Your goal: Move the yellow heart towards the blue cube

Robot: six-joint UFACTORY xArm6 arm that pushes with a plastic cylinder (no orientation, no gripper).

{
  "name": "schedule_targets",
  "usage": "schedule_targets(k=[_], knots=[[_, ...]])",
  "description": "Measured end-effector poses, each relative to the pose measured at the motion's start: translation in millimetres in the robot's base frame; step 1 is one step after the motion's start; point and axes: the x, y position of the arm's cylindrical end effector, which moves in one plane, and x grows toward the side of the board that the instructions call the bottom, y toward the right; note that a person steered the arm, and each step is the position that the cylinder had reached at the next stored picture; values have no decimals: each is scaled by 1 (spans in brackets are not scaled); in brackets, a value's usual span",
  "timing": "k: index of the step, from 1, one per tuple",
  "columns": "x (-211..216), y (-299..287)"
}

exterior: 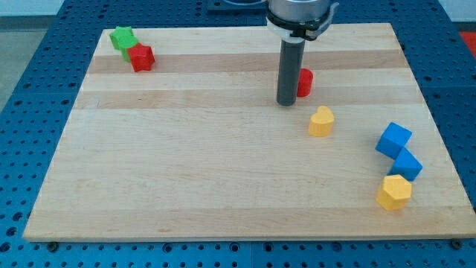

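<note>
our tip (287, 103) rests on the desk (186, 171), up-left of the yellow heart (321, 121), with a red block (304, 82) just behind the rod. there is no gripper, only the rod. to push well, we should get behind the heart on its left and drive it right and slightly down toward the blue cube (393, 140), avoiding glancing contact. we count two blue, two yellow, two red, two green.

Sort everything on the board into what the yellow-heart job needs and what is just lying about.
Job:
yellow heart
blue cube
my tip, up-left of the heart, not touching it

Lying about:
second blue block
yellow hexagonal block
red block behind the rod
red block at top left
two green blocks
</note>
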Motion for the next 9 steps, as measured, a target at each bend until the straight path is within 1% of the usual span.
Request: schedule_targets(k=[1,4,5,7,9], knots=[[27,34],[36,48],[13,49],[9,55],[52,55]])
